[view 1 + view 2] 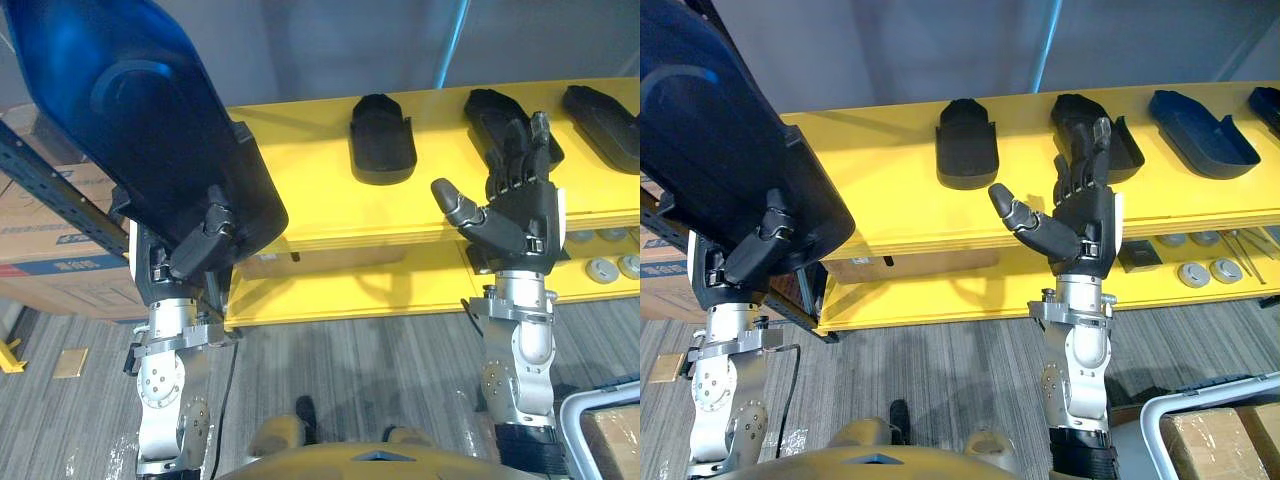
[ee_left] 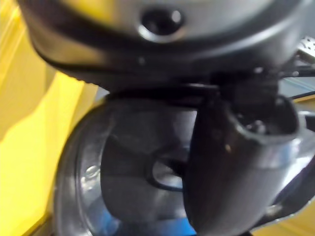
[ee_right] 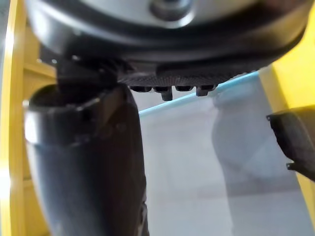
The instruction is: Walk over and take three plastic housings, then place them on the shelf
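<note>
The left hand (image 1: pixel 200 245) clamps a big housing (image 1: pixel 130 110) by its rim, seemingly light, stiff, slick; the right hand (image 1: pixel 518 208) is spread, empty.

Yellow shelf (image 1: pixel 300 185), black housings (image 1: pixel 382 138) on it, glossy blue-black housing (image 1: pixel 130 110) upper left, grey streaked floor (image 1: pixel 380 350), brown boxes (image 1: pixel 30 215) left

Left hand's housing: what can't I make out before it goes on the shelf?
- Left hand: fingers behind the held housing, eye views; thumb clamps its rim.
- Held housing's far end: cut by eye views' top edge.
- Middle housing on the shelf: partly behind the open right hand.
</note>
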Available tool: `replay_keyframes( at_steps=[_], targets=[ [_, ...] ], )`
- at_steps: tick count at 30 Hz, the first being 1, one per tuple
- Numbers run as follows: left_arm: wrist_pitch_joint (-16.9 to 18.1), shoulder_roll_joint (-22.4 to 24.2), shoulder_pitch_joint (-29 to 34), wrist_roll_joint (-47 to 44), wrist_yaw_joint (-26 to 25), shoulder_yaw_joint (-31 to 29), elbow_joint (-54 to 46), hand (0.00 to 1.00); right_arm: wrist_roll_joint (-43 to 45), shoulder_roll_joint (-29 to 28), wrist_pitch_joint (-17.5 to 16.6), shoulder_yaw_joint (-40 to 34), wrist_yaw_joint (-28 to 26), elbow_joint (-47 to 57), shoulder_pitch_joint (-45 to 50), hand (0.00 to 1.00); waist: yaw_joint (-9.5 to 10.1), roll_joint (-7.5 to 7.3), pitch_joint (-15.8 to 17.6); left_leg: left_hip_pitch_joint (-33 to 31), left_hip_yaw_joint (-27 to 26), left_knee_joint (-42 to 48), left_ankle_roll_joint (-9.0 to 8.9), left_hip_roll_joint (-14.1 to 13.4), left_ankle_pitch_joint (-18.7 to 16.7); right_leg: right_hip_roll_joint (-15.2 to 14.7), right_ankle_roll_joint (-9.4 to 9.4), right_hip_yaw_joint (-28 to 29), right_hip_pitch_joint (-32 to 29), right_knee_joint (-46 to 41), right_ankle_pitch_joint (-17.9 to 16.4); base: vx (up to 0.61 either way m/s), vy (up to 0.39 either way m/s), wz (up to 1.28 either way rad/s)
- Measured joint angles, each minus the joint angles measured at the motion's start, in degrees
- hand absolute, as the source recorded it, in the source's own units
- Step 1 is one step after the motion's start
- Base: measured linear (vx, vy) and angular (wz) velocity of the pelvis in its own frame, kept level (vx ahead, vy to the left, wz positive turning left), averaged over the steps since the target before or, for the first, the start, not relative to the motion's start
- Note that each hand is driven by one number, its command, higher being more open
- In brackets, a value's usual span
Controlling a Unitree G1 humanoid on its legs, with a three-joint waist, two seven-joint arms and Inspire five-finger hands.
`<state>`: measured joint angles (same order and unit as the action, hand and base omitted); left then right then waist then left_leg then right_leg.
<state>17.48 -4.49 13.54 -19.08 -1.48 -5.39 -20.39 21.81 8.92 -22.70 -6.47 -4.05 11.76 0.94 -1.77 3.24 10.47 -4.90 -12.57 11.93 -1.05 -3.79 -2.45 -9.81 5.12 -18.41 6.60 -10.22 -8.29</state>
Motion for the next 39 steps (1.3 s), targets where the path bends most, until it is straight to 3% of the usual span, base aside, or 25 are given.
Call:
replay_keyframes(
  at_steps=[4,7,9,15,22,28,33,35,38,39],
  targets=[
    [-0.18,-1.27,-2.63,1.36,0.68,-0.11,0.77,0.0,-0.21,0.13,-0.55,1.12,1.21,-0.39,-3.03,1.0,-0.02,-0.05,0.08,2.11,-0.48,-2.34,1.86,4.35,0.12,-4.31,1.74,0.84,-0.5,-2.92,-1.23,-0.02,0.194,0.01],
    [-1.24,-2.82,-2.65,1.71,2.54,-1.24,0.73,0.0,-0.91,-1.42,-0.57,4.3,3.26,-1.72,-3.29,1.0,0.19,-0.26,0.14,4.45,-2.05,-5.01,2.87,6.4,0.12,-6.02,1.57,1.93,-0.55,-3.72,-1.3,-0.01,0.145,-0.15],
    [-2.17,-4.62,-2.66,1.72,3.5,-1.85,0.73,0.0,-1.4,-2.66,-0.58,6.08,3.24,-1.84,-3.25,1.0,0.04,-0.33,0.14,4.97,-2.62,-6.75,3.8,7.09,0.78,-6.07,0.96,3.66,-1.37,-3.1,-0.73,0.0,0.123,-0.13],
    [-6.26,-6.67,-4.13,4.81,3.46,-1.87,0.56,0.0,-1.08,-2.18,-0.42,7.3,-0.86,-1.83,-3.48,1.0,0.07,-1.01,-0.11,5.37,-3.29,-11.41,4.55,6.57,3.58,-3.9,1.57,5.0,-1.19,2.65,6.01,0.02,0.065,-0.09],
    [-14.25,-8.22,-6.09,6.16,5.84,-1.73,1.69,0.0,-0.59,3.31,1.68,7.57,-6.64,-1.82,-4.33,1.0,-0.02,-1.88,-0.37,4.23,-2.06,-12.32,4.59,6.17,5.19,-2.83,1.38,6.09,-1.46,4.34,6.55,0.02,-0.014,0.09],
    [-15.28,-11.09,-15.31,4.45,2.3,-1.04,10.66,0.0,1.11,3.58,3.74,8.6,-8.42,-1.84,-5.38,1.0,-0.41,-1.84,-0.32,3.98,-2.69,-13.57,3.71,5.58,6.19,-2.14,1.08,6.43,-2.69,4.35,5.72,-0.03,-0.036,-0.06],
    [-15.28,-11.1,-15.59,-1.22,1.13,-1.0,11.52,0.0,1.07,2.08,3.78,10.56,-9.36,-2.1,-3.88,1.0,-1.76,-1.77,-0.29,5.27,-3.81,-14.0,3.74,5.38,6.79,-2.05,1.48,7.86,-2.45,3.83,4.08,-0.02,-0.028,-0.14],
    [-15.28,-9.81,-14.32,-3.19,1.19,-1.01,11.52,0.0,1.07,2.03,3.77,11.51,-9.83,-2.13,-2.41,1.0,-1.77,-1.72,-0.29,5.65,-3.99,-12.43,2.79,5.06,5.76,-2.05,1.56,8.45,-2.17,2.96,3.03,-0.01,-0.039,-0.12],
    [-15.2,-6.88,-8.28,-3.56,1.02,-1.63,12.08,0.0,1.08,2.13,3.77,14.06,-11.53,-3.28,-0.76,1.0,-1.2,-0.67,0.53,2.68,-5.02,1.64,0.1,1.07,-0.93,-0.75,0.67,10.67,-1.42,-0.16,-0.07,-0.03,-0.063,-0.34],
    [-15.21,-6.14,-5.56,-3.53,1.58,-2.08,13.3,0.0,1.07,2.27,3.77,15.24,-12.53,-3.87,-0.36,1.0,-0.92,-0.38,0.83,0.18,-3.28,9.58,-1.79,-0.79,-2.31,-0.38,0.7,11.85,-1.29,-1.49,-0.75,-0.05,-0.046,-0.43]
  ],
)
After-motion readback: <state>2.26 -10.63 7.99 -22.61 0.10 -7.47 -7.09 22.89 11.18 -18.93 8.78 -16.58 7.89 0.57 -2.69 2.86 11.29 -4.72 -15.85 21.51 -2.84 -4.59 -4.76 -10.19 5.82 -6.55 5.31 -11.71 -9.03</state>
